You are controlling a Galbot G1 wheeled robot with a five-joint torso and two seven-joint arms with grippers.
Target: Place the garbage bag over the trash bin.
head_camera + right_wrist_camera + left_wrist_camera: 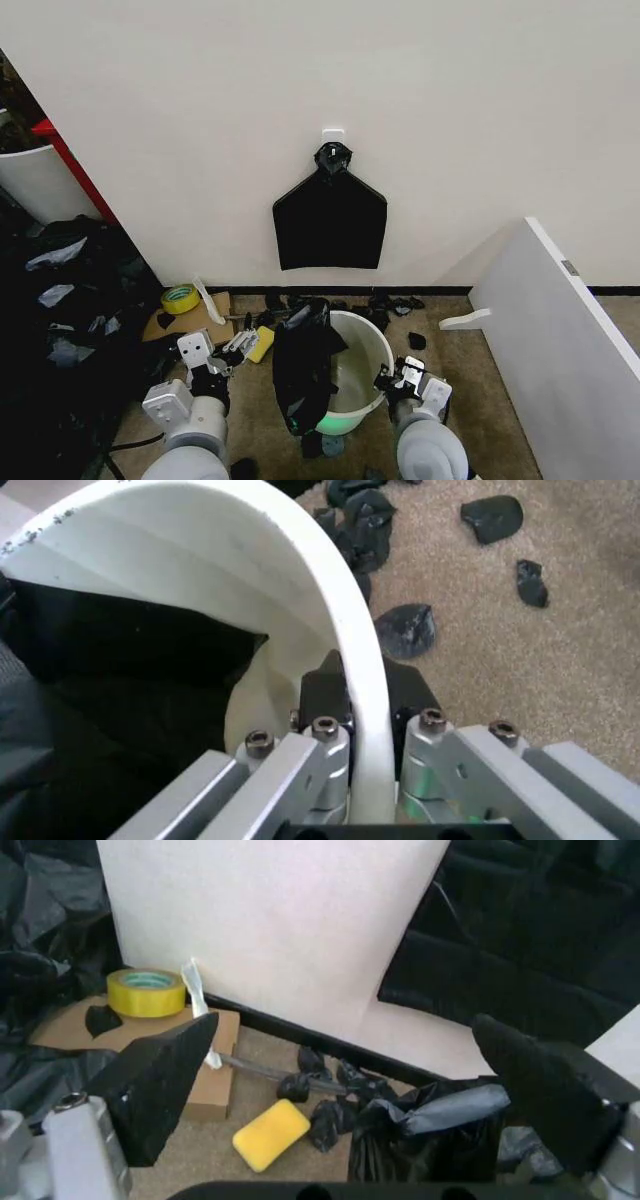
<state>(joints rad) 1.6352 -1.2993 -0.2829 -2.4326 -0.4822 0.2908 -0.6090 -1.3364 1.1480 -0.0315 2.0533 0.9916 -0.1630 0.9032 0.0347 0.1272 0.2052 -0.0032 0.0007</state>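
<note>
The white trash bin (372, 352) stands on the carpet between my two arms. The black garbage bag (301, 368) hangs crumpled over the bin's left rim and partly inside it. My right gripper (391, 380) is shut on the bin's right rim. In the right wrist view the gripper (365, 699) has one finger on each side of the white rim (330, 622), with the bag (120, 667) dark inside. My left gripper (238, 346) hovers open just left of the bag. In the left wrist view its gripper (345, 1031) holds nothing, and the bag (425, 1136) lies ahead.
A flat bundle of black bags (330, 218) hangs from a wall hook. Yellow tape (180, 298), cardboard (195, 322), a yellow sponge (262, 343) and black scraps (385, 305) lie along the wall. A white board (560, 340) leans at the right; a heap of black bags (60, 300) is at the left.
</note>
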